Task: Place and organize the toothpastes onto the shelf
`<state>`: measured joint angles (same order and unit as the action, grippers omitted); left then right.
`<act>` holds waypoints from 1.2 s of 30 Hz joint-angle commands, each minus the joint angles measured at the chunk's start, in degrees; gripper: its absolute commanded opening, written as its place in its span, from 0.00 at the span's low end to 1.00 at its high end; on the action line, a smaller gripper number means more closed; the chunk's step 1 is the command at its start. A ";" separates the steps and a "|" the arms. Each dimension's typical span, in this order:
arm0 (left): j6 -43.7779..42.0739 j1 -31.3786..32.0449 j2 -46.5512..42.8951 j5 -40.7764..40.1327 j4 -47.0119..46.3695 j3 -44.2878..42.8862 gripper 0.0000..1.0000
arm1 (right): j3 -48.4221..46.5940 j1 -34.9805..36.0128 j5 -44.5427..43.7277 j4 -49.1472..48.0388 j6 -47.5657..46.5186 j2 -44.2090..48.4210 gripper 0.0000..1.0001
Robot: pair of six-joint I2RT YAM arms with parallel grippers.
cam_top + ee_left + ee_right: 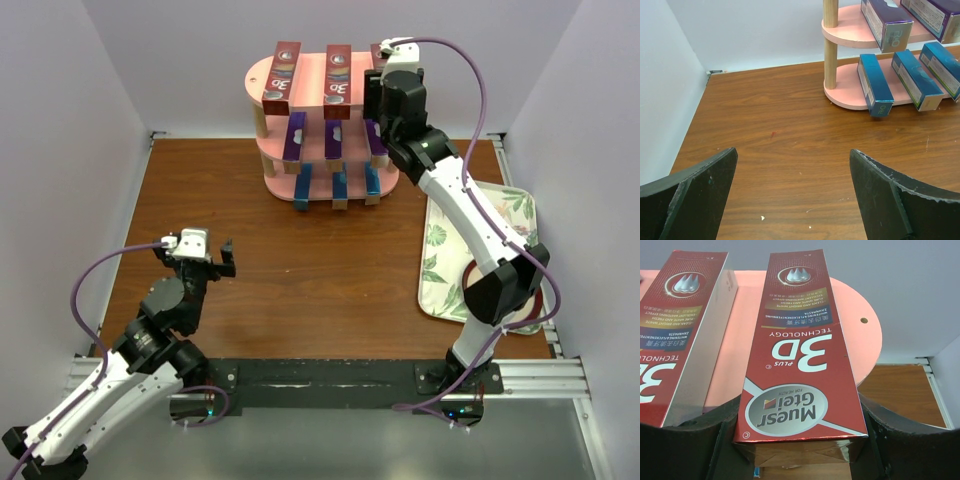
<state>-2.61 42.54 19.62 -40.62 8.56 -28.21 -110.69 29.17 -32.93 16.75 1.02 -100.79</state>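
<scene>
Red toothpaste (799,340) in right tool (799,407)

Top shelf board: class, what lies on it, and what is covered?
Three red 3D toothpaste cartons lie on the top board. The right arm covers most of the third carton in the top view.

From above, the right gripper (378,100) and its wrist cover nearly all of the third red carton (378,48) on the shelf (312,75). Seen from that wrist, the neighbouring red carton (675,330) runs off the left edge, and whether the fingers (905,440) truly press the third red carton I can't make out.
</scene>
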 commanded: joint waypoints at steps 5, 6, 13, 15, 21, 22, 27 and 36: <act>-0.38 0.08 0.77 1.07 -2.58 0.43 1.00 | -2.24 -0.87 0.67 -1.73 2.85 0.07 0.49; -0.38 0.17 0.86 1.16 -2.58 0.43 1.00 | -2.33 -0.87 0.76 -1.55 3.11 -0.02 0.55; -0.47 0.08 1.13 1.77 -2.76 0.52 0.99 | -0.40 -0.87 2.25 -0.67 3.82 2.26 0.81; -0.55 0.08 1.21 1.95 -2.76 0.43 0.99 | 0.13 -0.87 2.52 -0.76 3.90 3.05 0.85; -0.46 0.08 1.13 1.86 -2.76 0.43 0.99 | 1.18 -0.87 3.57 -0.41 4.08 5.51 0.98; -0.46 0.08 1.21 1.60 -2.76 0.52 0.99 | 1.62 -0.95 4.01 -0.67 4.08 6.82 0.98; -0.46 0.08 0.69 1.07 -2.67 0.43 0.99 | 6.00 -0.95 5.76 -1.55 4.08 12.89 0.98; 0.76 0.08 -3.44 -0.86 -2.32 0.34 1.00 | 28.38 -0.87 5.60 -7.61 2.76 37.03 0.99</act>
<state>-2.59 42.54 18.44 -39.48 8.23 -28.21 -90.76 28.49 -27.20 13.58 4.05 -73.47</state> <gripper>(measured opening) 0.996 0.985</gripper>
